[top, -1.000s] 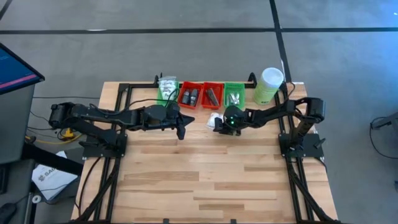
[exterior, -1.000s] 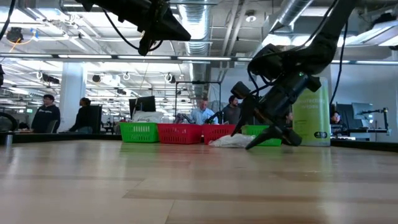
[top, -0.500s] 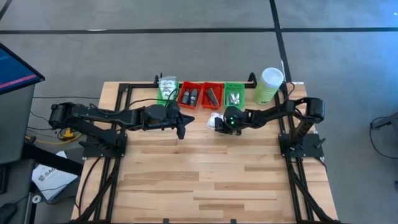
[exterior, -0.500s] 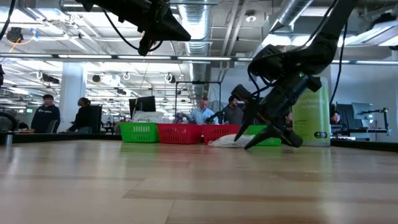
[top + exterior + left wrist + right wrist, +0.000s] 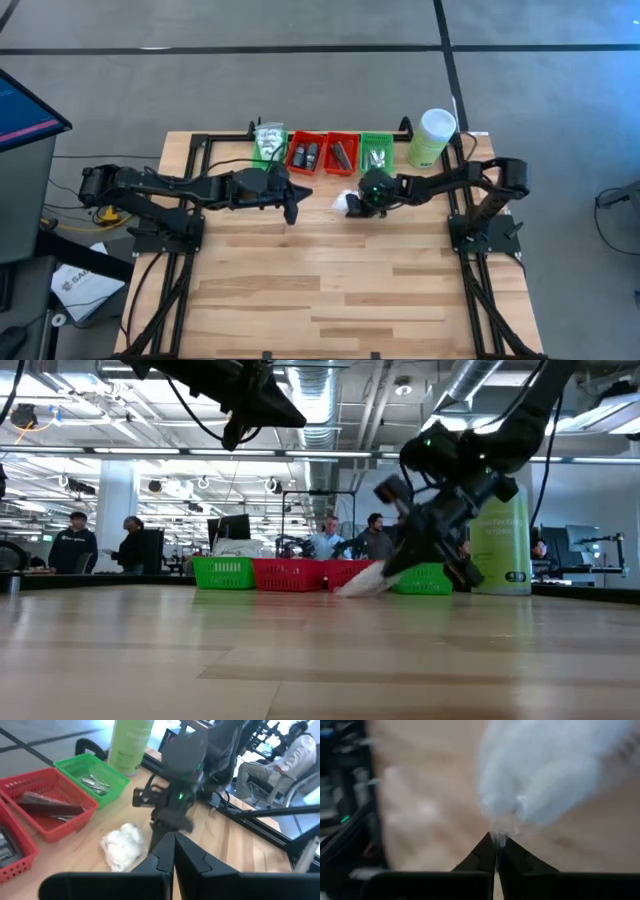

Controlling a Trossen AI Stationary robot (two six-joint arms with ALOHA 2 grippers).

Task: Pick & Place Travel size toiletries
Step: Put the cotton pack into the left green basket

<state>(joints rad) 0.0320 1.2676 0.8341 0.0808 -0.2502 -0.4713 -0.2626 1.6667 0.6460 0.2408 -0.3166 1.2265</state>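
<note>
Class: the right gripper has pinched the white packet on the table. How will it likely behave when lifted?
The white packet looks crumpled and puffy, so it will probably sag, not stay stiff. The right gripper holds only its edge, so it may dangle or slip. It probably weighs little.

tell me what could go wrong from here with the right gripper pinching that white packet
1. The right gripper is shut on only the edge of the white soft packet; such a thin pinch may slip when lifted.
2. The packet lies close to the green tray and red trays, so a swing could nudge them.
3. The left gripper, shut, hangs nearby; the arms could crowd each other.
</note>
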